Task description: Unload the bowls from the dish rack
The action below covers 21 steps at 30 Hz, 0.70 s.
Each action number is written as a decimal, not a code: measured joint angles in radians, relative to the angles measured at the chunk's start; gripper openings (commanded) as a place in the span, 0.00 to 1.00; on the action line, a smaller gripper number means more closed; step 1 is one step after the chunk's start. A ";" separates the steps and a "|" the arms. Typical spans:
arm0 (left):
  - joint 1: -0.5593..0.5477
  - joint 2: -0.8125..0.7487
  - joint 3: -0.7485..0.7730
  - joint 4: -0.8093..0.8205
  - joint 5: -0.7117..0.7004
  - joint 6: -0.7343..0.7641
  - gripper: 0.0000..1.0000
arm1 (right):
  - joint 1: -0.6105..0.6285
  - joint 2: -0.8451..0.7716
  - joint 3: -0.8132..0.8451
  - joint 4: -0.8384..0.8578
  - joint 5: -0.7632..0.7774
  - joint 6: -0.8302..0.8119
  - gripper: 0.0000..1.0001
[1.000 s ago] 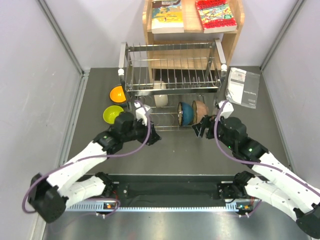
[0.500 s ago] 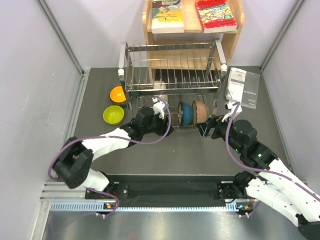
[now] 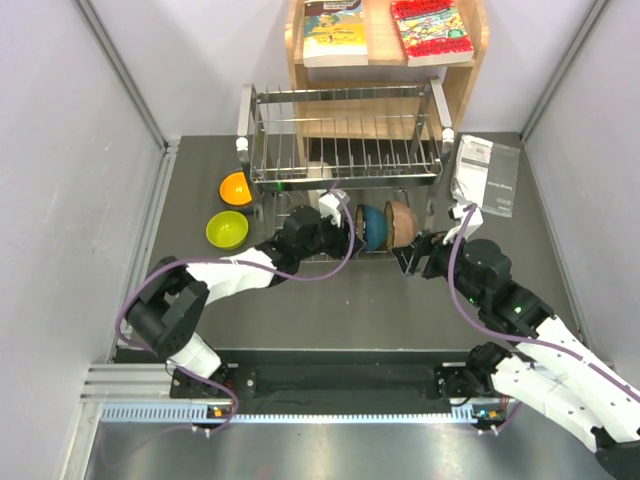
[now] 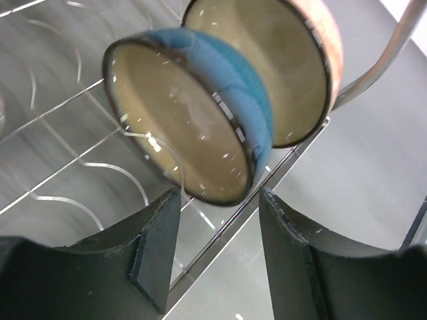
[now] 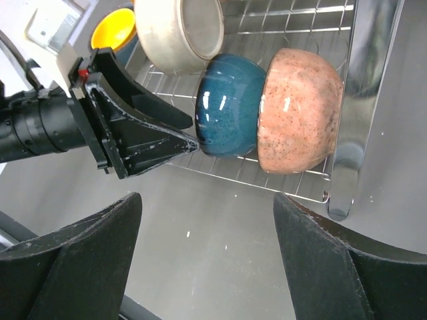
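The silver wire dish rack (image 3: 345, 150) stands at the back. On its lower tier a teal-blue bowl (image 3: 373, 226) and a pinkish-tan bowl (image 3: 401, 222) stand on edge, with a cream-white bowl (image 5: 181, 30) behind them. My left gripper (image 3: 342, 232) is open, its fingers (image 4: 157, 247) just below the teal-blue bowl's rim (image 4: 180, 120), not touching it. My right gripper (image 3: 412, 255) is open and empty in front of the rack, near the pinkish-tan bowl (image 5: 300, 110). An orange bowl (image 3: 236, 188) and a lime-yellow bowl (image 3: 226, 229) sit on the table left of the rack.
A wooden shelf (image 3: 385, 60) with books stands behind the rack. A sheet of paper in plastic (image 3: 487, 175) lies at the right. Grey walls close in on both sides.
My left gripper has moved right along the rack's front, from left of its middle to the teal-blue bowl. My right gripper has shifted slightly right and forward.
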 measured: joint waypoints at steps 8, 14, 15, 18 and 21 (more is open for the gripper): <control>-0.038 0.060 0.036 0.037 0.018 -0.003 0.54 | 0.000 0.012 -0.008 0.000 0.003 0.002 0.79; -0.043 0.137 0.071 0.081 0.021 0.001 0.51 | 0.000 0.002 -0.009 -0.012 0.003 0.000 0.79; -0.043 0.148 0.074 0.090 0.022 0.002 0.51 | 0.000 -0.002 -0.009 -0.014 0.003 0.000 0.79; -0.043 0.183 0.080 0.134 0.022 0.005 0.50 | 0.000 -0.013 -0.009 -0.027 0.003 0.000 0.80; -0.043 0.214 0.080 0.189 0.032 0.000 0.41 | 0.000 -0.017 -0.011 -0.028 0.003 0.000 0.80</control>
